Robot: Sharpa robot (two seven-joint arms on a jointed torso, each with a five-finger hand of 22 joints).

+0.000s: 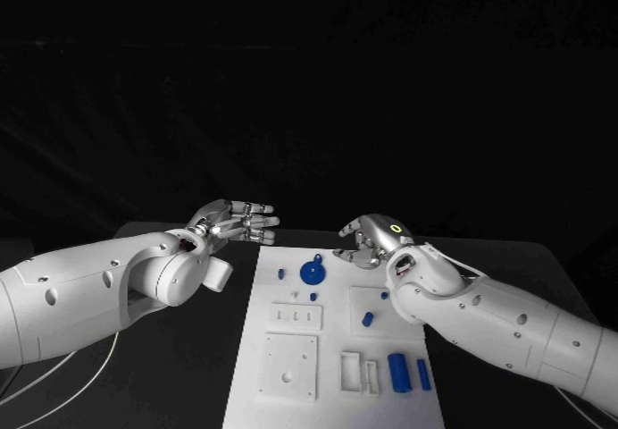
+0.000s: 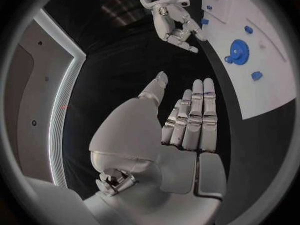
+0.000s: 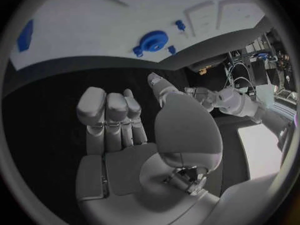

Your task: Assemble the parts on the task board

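Observation:
The white task board (image 1: 338, 332) lies in the middle of the black table. A blue gear (image 1: 313, 271) stands near its far end, with small blue parts (image 1: 314, 296) beside it. A blue peg (image 1: 369, 317) lies mid-board, and two longer blue pieces (image 1: 398, 371) lie at the near right. My left hand (image 1: 238, 222) hovers off the board's far left corner with straight fingers, holding nothing. My right hand (image 1: 370, 239) hangs over the far right corner, fingers bent loosely, empty. The left wrist view shows my left hand (image 2: 187, 120), the gear (image 2: 238, 50) and the right hand (image 2: 175, 27).
White raised blocks and recessed slots (image 1: 291, 362) cover the board's near half. A grey cable (image 1: 78, 375) runs under my left arm on the table. The right wrist view shows my right hand (image 3: 125, 130), the board (image 3: 94, 25) and the gear (image 3: 152, 41).

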